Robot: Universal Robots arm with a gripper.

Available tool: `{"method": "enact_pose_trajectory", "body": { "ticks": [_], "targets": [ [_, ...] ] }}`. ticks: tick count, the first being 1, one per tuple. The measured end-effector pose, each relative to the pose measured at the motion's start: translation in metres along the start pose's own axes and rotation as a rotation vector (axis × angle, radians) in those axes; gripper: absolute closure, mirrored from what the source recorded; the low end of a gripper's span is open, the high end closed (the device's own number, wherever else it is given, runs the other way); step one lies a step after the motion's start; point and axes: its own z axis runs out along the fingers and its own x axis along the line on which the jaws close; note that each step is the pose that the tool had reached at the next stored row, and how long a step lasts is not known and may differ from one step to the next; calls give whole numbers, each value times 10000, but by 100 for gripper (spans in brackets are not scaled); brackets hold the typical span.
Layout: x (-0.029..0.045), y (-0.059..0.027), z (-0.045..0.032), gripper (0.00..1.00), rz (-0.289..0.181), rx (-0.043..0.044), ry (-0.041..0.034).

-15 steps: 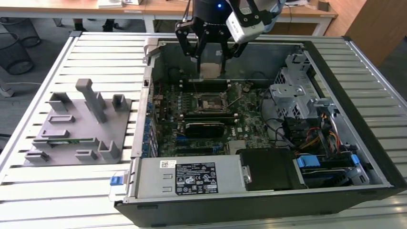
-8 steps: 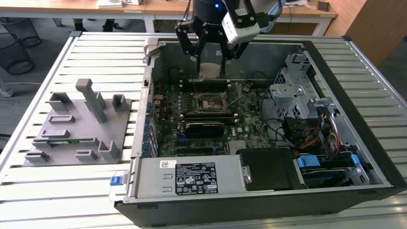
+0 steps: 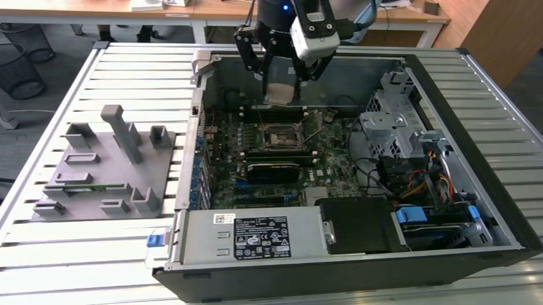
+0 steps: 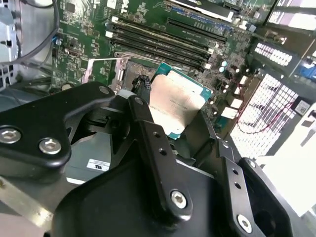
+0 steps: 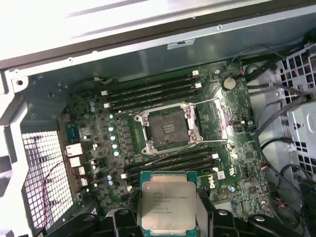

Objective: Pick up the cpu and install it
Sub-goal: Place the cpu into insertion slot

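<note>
Gripper [image 3: 281, 90] holds cpu [image 5: 168, 206] above open case [image 3: 339, 277] on slatted table [image 3: 85, 257]; desks [image 3: 222, 9] behind.

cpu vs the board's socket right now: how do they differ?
1. The cpu is held in the claw, up off the motherboard; the socket sits fixed on it.
2. The cpu has a pale silver-grey top with a green edge; the socket is dark inside a metal frame.
3. The socket is empty; the cpu is not yet seated in it.
Shared: both are roughly square.
</note>
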Motion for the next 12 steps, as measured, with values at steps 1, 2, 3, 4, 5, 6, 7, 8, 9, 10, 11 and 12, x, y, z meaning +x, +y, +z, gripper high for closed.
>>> {"method": "enact_pose_trajectory", "body": {
  "ticks": [1, 2, 3, 4, 5, 6, 7, 8, 9, 10, 11, 12],
  "targets": [
    [0, 2, 1, 47, 114, 1, -2],
    [1, 5, 1, 47, 226, 2, -4],
    [2, 9, 3, 47, 402, 3, -8],
    [2, 11, 3, 47, 500, 4, -9],
    [2, 13, 4, 47, 610, 5, -11],
    [3, 16, 5, 47, 718, 6, -12],
    [4, 18, 6, 47, 821, 7, -14],
    [4, 22, 7, 47, 938, 8, -16],
    [5, 25, 7, 47, 1037, 9, -18],
    [6, 28, 8, 47, 1145, 10, -21],
    [6, 31, 9, 47, 1245, 11, -22],
    [7, 34, 10, 47, 1345, 12, -24]
  ]
}}
